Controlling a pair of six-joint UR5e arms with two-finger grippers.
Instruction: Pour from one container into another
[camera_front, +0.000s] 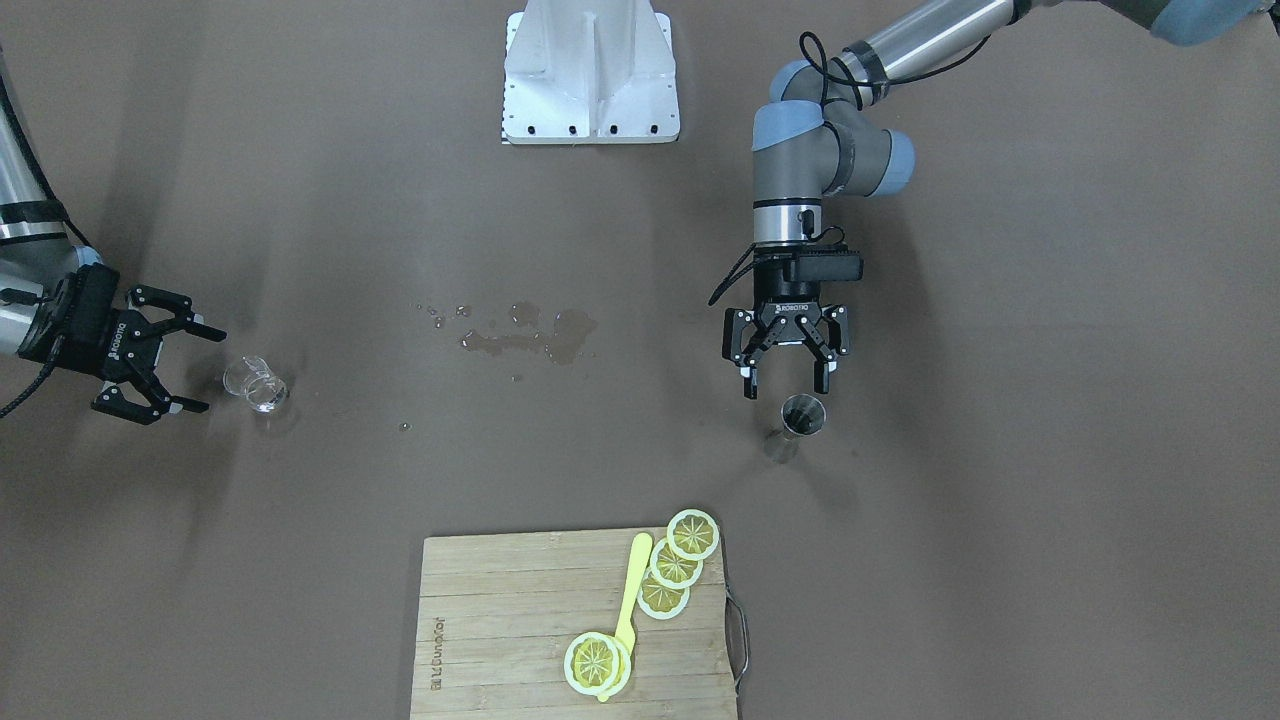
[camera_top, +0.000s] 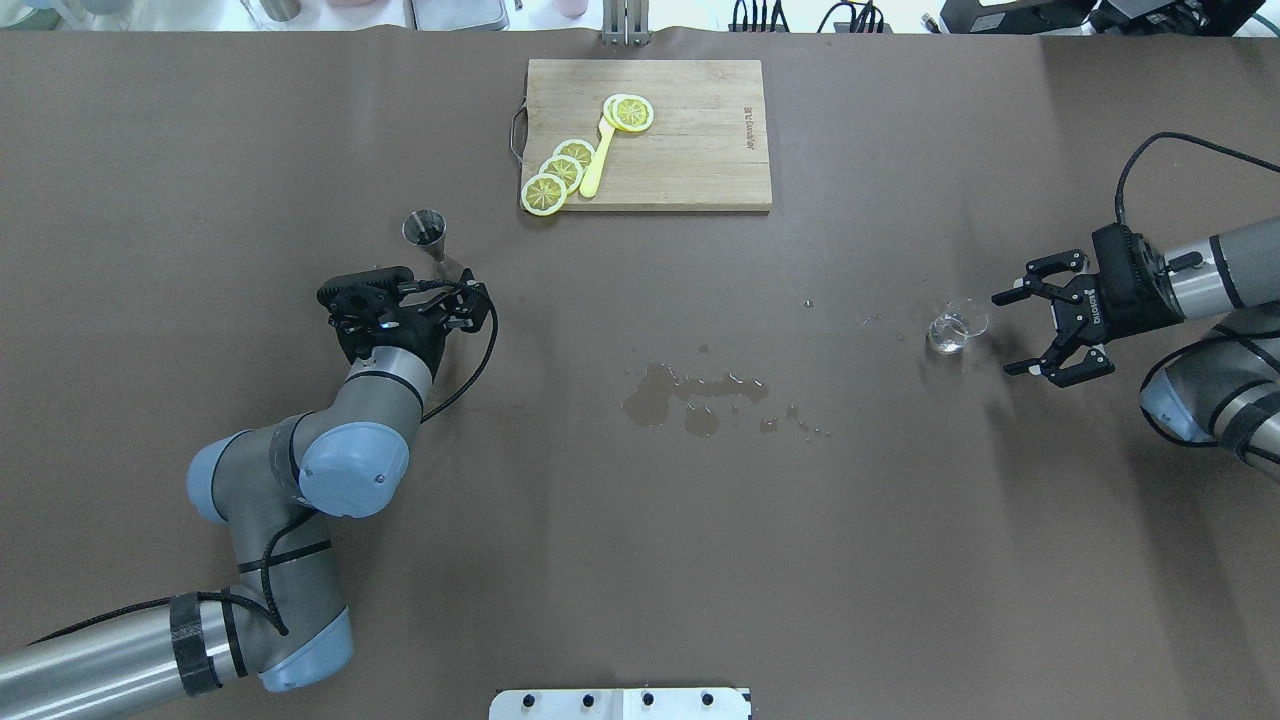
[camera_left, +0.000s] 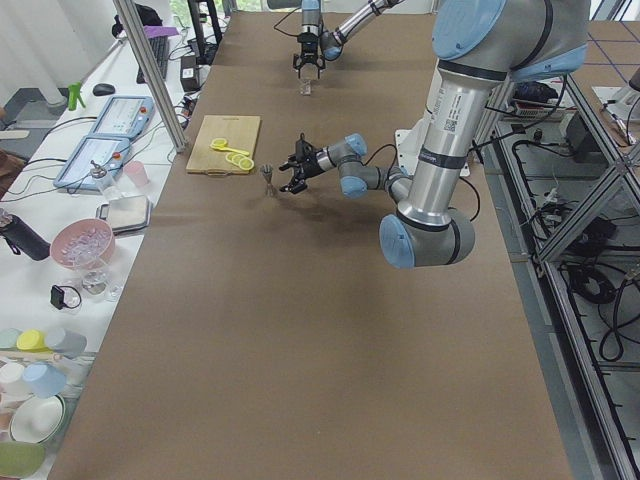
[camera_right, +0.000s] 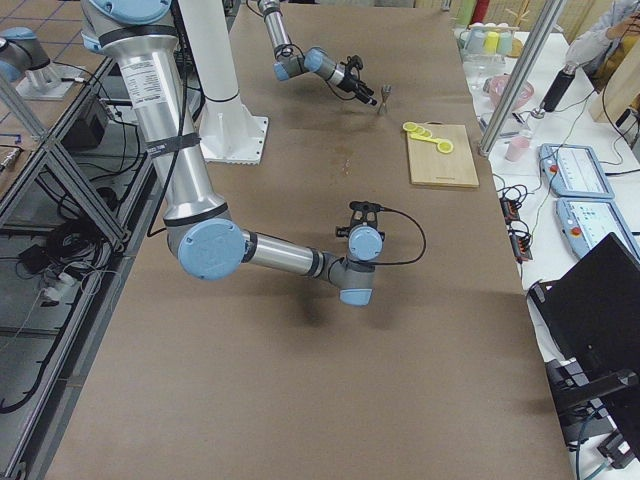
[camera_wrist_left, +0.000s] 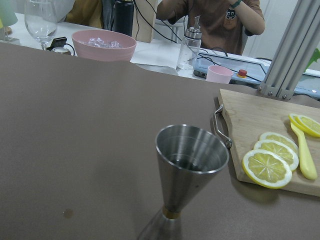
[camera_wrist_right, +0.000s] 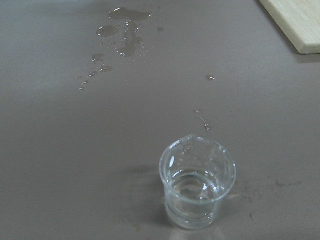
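Note:
The clear glass beaker stands upright on the brown table with a little clear liquid at its bottom, seen close in the right wrist view. My right gripper is open and level with it, its fingertips just short of the glass and apart from it. Overhead, the beaker sits just left of that gripper. The steel jigger stands upright near the cutting board. My left gripper is open right behind it, not touching. The left wrist view shows the jigger with a dark wet inside.
A puddle with scattered drops lies mid-table between the arms. A bamboo cutting board holds lemon slices and a yellow utensil, close to the jigger. The white robot base is at the back.

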